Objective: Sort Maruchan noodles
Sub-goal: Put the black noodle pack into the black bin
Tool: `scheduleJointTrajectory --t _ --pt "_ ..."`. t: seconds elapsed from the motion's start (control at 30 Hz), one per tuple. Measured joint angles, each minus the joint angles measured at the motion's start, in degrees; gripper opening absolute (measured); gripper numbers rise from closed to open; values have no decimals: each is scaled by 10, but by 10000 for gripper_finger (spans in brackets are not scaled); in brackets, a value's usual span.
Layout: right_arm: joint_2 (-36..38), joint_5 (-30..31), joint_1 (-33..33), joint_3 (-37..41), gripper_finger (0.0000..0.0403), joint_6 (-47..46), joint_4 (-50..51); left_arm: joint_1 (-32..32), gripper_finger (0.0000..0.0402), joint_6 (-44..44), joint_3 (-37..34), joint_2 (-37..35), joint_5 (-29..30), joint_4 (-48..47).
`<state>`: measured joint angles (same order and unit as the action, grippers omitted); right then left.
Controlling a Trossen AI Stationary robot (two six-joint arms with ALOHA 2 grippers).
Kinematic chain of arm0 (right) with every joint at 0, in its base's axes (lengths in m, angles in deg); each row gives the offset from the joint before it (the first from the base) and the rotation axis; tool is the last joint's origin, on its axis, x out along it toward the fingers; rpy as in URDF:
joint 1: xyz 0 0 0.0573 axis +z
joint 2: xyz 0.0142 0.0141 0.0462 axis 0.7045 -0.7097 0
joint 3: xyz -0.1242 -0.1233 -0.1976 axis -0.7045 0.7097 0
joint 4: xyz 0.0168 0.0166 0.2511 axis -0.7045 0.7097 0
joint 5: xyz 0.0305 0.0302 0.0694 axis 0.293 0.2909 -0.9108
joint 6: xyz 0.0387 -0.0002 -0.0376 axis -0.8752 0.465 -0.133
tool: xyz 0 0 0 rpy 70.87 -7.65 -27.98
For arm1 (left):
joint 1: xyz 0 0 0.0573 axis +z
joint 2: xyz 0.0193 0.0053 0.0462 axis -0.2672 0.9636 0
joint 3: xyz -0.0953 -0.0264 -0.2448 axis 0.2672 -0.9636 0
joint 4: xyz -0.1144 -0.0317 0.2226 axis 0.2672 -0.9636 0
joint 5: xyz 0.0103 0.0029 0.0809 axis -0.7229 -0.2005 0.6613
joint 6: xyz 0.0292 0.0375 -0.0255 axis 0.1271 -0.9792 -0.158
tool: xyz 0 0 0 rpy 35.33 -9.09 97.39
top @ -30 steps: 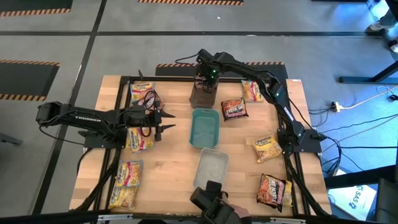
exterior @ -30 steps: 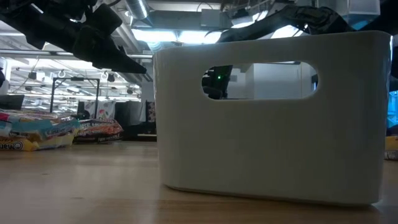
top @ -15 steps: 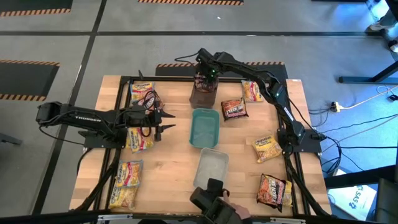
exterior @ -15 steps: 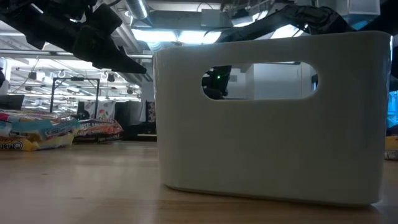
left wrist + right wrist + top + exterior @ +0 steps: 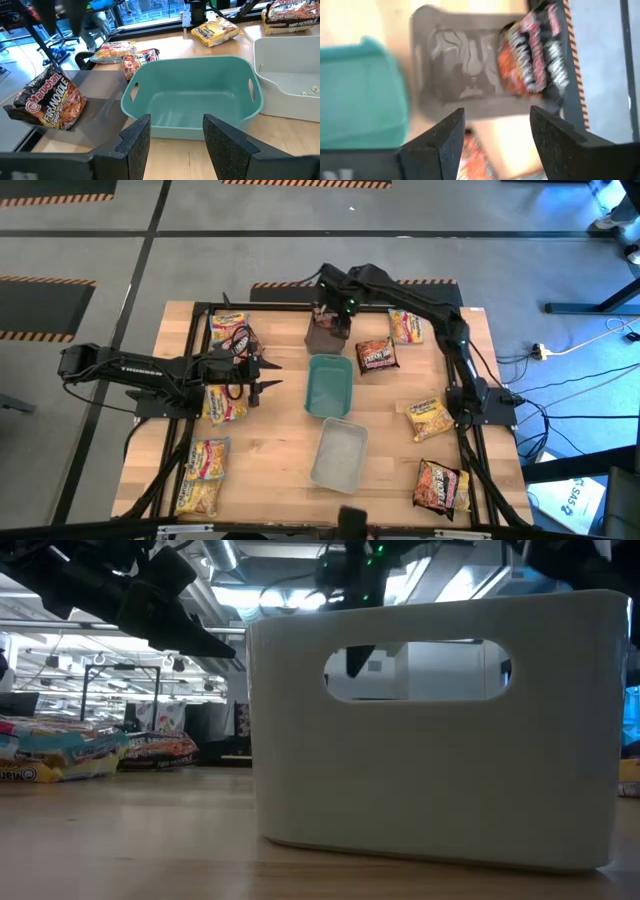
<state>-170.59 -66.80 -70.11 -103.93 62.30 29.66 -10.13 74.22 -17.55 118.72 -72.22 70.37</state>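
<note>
Basically, three trays ran in a column down the table's middle: dark grey tray point(image 5: 326, 333) at the far edge, teal tray point(image 5: 329, 385) touching it, clear tray point(image 5: 339, 455) nearest the front. Bare wood lay open either side of the column, most of it between the clear tray and the front-left packets. Maruchan noodles were scattered round the rim: four pale yellow packets point(image 5: 204, 473) down the left side, a red-brown packet point(image 5: 376, 355) just right of the teal tray, a yellow one point(image 5: 405, 326) near the far-right corner, another yellow point(image 5: 428, 419) at mid-right, a red-brown one point(image 5: 441, 485) at the front-right edge. Right gripper point(image 5: 334, 315) hovered over the dark grey tray, fingers point(image 5: 447, 141) spread, nothing pinched; a red-brown packet point(image 5: 532, 55) lay tilted on that tray's far end, ahead of and clear of the fingers. Left gripper point(image 5: 262, 375) hung just left of the teal tray, fingers point(image 5: 137, 142) apart and empty, pointed at the tray's near wall; nearest packet point(image 5: 224, 403) sat under the left arm.
</note>
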Motion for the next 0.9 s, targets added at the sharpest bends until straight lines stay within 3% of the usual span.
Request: scheduleJointTrajectory --t 0.13,0.4,0.53,0.73,0.9 --pt "73 -1 27 95 204 -33 -8 0 175 0 0 0 0 0" --pt "311 5 46 434 204 -117 -189 0 175 0 0 0 0 2" --pt "415 5 50 562 204 -174 -252 0 175 0 0 0 0 11" --pt "528 0 66 693 204 -276 -285 0 175 11 0 1 -1 37" --pt "578 -10 159 759 204 -372 -288 0 175 19 0 33 -9 63"
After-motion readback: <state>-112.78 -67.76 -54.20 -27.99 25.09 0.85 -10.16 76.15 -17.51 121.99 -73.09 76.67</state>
